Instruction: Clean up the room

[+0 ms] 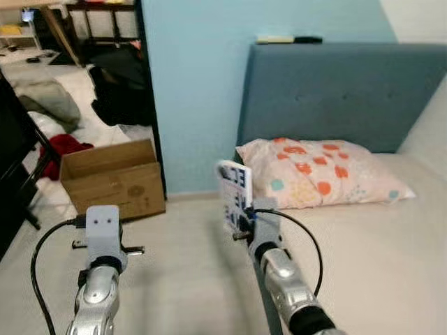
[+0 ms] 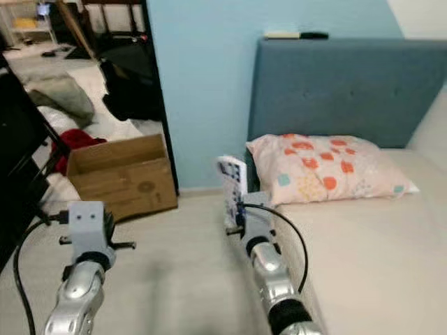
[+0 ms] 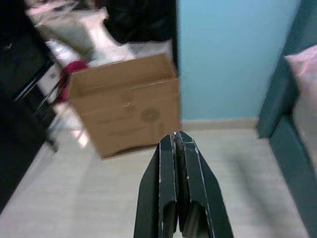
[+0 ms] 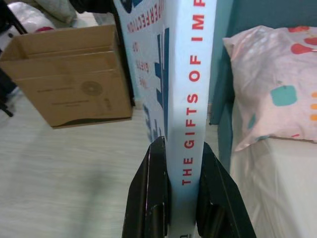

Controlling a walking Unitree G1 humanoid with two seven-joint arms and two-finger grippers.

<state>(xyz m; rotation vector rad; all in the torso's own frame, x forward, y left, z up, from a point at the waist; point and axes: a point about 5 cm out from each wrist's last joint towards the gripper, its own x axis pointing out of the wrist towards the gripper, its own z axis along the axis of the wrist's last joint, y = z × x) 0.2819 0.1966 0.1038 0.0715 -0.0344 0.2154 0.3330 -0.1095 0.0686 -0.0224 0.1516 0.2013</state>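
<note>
My right gripper [image 4: 181, 153] is shut on a white and blue book [image 4: 185, 79] with red spine lettering, held upright in the air beside the bed's corner; the book [image 1: 234, 192] also shows in the head view ahead of my right arm. An open cardboard box [image 1: 112, 178] stands on the floor against the wall, ahead and to the left. My left gripper [image 3: 177, 141] is shut with nothing in it and points toward the cardboard box [image 3: 124, 106].
A bed [image 1: 377, 258] with a blue headboard [image 1: 342, 94] and a patterned pillow [image 1: 318, 171] lies on the right. Beyond a dark doorway edge [image 1: 150, 105] lie clothes and bags [image 1: 49, 101] on the floor. Pale floor [image 1: 181, 272] stretches ahead.
</note>
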